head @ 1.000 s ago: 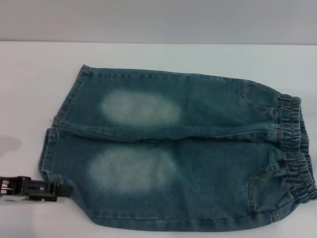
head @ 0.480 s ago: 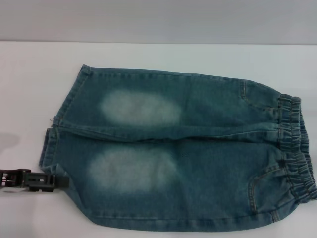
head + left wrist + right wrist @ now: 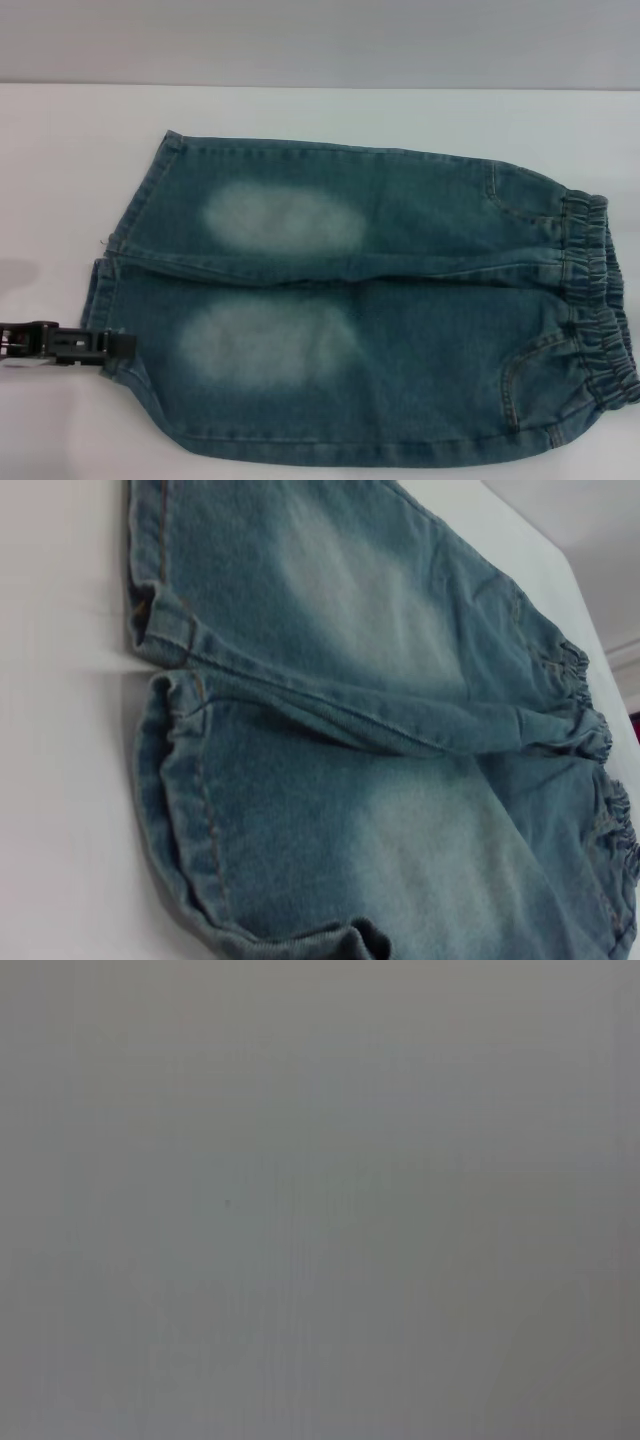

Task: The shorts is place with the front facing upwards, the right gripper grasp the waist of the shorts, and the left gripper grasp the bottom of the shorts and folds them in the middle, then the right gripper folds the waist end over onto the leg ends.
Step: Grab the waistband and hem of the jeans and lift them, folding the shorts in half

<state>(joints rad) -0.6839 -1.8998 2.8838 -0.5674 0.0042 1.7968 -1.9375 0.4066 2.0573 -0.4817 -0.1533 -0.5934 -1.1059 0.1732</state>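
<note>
The blue denim shorts (image 3: 380, 300) lie flat and front up on the white table, with pale oval patches on both thighs. The ruched waist (image 3: 597, 300) is at the right. The bottom of the shorts, its two stitched leg ends (image 3: 120, 250), is at the left. My left gripper (image 3: 100, 346) is low on the table at the near leg's hem, its black tip touching the hem edge. In the left wrist view the near hem (image 3: 180, 810) fills the foreground and curls up at one corner (image 3: 340, 942). The right gripper is out of view; its wrist view shows only plain grey.
The white table (image 3: 60, 180) extends left of and behind the shorts, ending at a grey wall (image 3: 320, 40) at the back. The near side seam of the shorts runs close to the table's front edge.
My left gripper has slid away from the table's front edge along the near leg's hem. The shorts have stayed in place.
</note>
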